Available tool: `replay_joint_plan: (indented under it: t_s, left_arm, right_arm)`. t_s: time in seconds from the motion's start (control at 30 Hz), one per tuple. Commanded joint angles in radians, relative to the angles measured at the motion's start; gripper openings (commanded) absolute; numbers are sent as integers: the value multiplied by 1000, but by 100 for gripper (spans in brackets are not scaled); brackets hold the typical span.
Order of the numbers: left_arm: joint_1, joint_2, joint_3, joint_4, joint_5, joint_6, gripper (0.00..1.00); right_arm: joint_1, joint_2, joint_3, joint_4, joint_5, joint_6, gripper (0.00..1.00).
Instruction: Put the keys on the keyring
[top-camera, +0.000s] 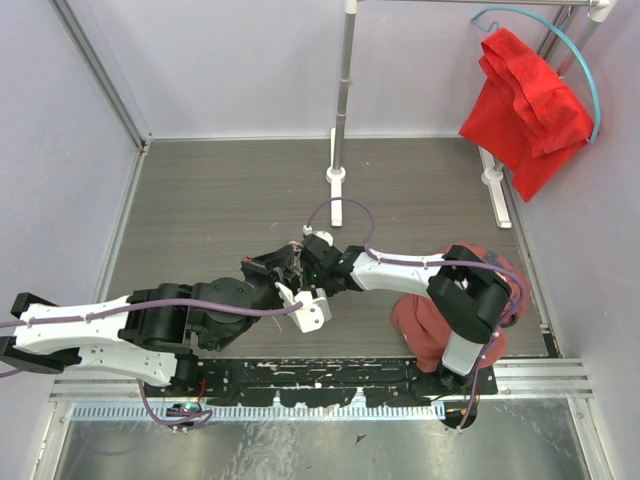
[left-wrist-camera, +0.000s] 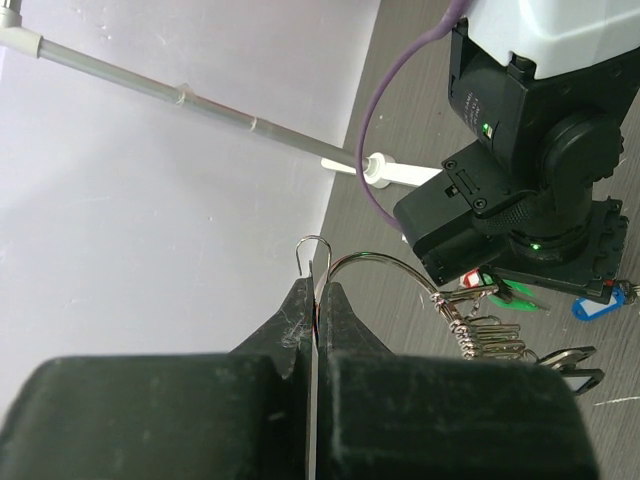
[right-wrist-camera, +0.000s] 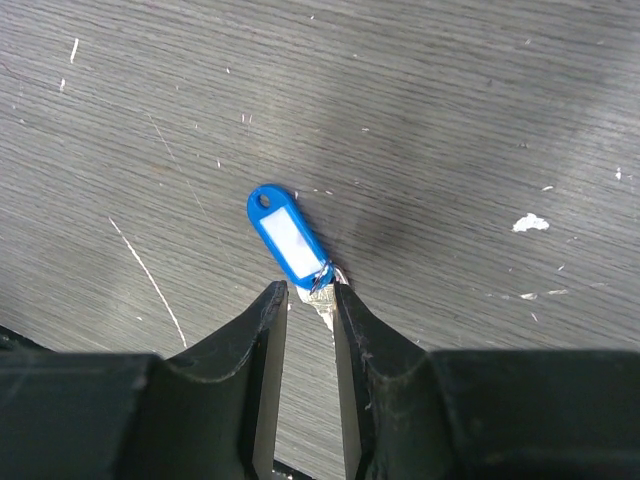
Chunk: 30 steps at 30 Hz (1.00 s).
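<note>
The left arm (top-camera: 150, 320) is stretched high from the near left toward the middle of the table (top-camera: 200, 200), and the right arm (top-camera: 400, 270) is reached across from the near right to meet it. The left gripper (left-wrist-camera: 315, 290) is clamped tight on the keyring (left-wrist-camera: 380, 262), whose hooked end is seen poking above the fingertips; a bunch of keys (left-wrist-camera: 485, 335) is threaded on the far part of the loop. The right gripper (right-wrist-camera: 310, 295) is pointed down at the table, its fingers parted a little astride the metal end of the blue-tagged key (right-wrist-camera: 288, 235), with a gap left on one side. The key's blade is hidden between the fingers.
</note>
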Motion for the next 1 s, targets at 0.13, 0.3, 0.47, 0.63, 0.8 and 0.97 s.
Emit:
replay_joint_plan:
  t_s: [0.13, 0.3, 0.47, 0.63, 0.8, 0.97]
  left_arm:
    - [-4, -4, -3, 54, -22, 21, 0]
    - [-3, -3, -7, 55, -23, 22, 0]
    - [-4, -3, -13, 56, -25, 26, 0]
    - [-3, -4, -16, 55, -29, 28, 0]
    - [-4, -4, -18, 53, -32, 27, 0]
    - [-3, -4, -15, 49, -35, 28, 0]
  right_arm:
    - [10, -4, 24, 4, 7, -6, 27]
    - [12, 2, 27, 5, 8, -8, 20]
    - [13, 11, 32, 0, 4, -10, 23]
    - [18, 24, 36, 1, 1, -12, 23]
    - [21, 26, 39, 1, 3, -13, 18]
    - [32, -12, 59, -33, 51, -31, 3]
